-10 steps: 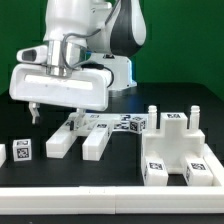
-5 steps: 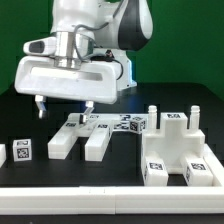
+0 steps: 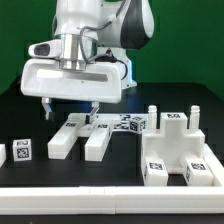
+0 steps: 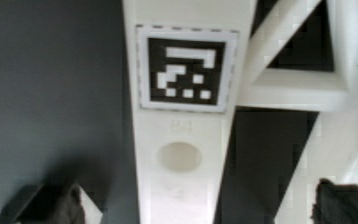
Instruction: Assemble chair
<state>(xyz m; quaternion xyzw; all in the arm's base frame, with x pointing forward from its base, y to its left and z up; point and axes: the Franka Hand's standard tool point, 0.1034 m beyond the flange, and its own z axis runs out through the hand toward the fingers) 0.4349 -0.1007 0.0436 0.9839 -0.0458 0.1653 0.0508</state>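
My gripper [image 3: 70,110] is open and empty, its jaws spread wide, hovering just above the left one of two long white chair pieces [image 3: 64,138]; the second piece [image 3: 98,141] lies beside it. In the wrist view the gripper [image 4: 197,204] straddles that long piece [image 4: 179,150], which bears a square tag and a round dimple, with one dark fingertip [image 4: 51,205] on each side and apart from it. A big white blocky chair part [image 3: 178,148] with tags stands on the exterior view's right. A small tagged white block [image 3: 20,151] lies at the far left.
The marker board [image 3: 122,123] lies flat on the black table behind the long pieces. The robot's base stands behind it. A white edge [image 3: 110,200] runs along the table's front. Another white part [image 4: 309,60] shows beside the long piece in the wrist view.
My gripper has moved toward the exterior view's right and a little higher, from over the table's left to above the left long piece. The jaws stayed open. The two long pieces have moved slightly to the right.
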